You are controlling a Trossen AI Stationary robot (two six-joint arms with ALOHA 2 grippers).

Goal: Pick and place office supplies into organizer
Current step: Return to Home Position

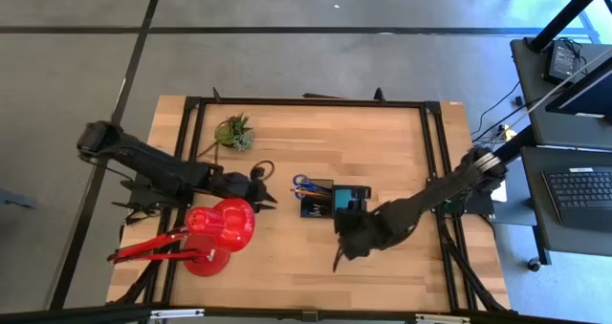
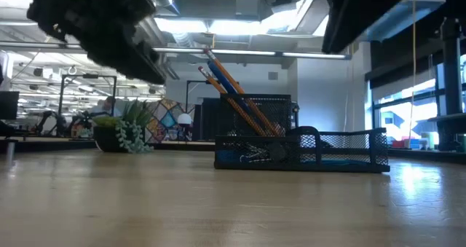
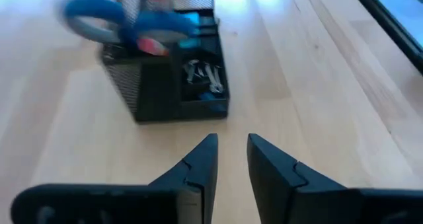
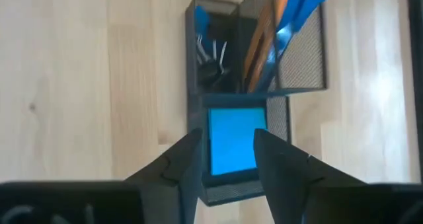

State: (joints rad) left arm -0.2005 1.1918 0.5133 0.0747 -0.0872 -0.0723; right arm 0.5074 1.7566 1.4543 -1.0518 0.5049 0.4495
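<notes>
The organizer [image 1: 330, 198], a low black mesh tray, stands on the table's middle. In it are blue-handled scissors [image 4: 304, 2] and two orange pencils [image 4: 264, 39], all leaning upright. It also holds black binder clips [image 4: 211, 52], a small blue eraser [image 4: 200, 16] and a cyan note pad [image 4: 234, 141]. My left gripper [image 3: 231, 148] hovers to the organizer's left, slanting down at it, open with nothing between its fingers. My right gripper [image 4: 228, 158] hangs above the organizer's near right side, open and holding nothing; the pad shows far below through the gap.
A red desk lamp [image 1: 215, 233] stands at the near left, just beside my left arm. A small green potted plant [image 1: 234, 133] sits at the far left. Bare wood lies to the right of and behind the organizer [image 2: 306, 152].
</notes>
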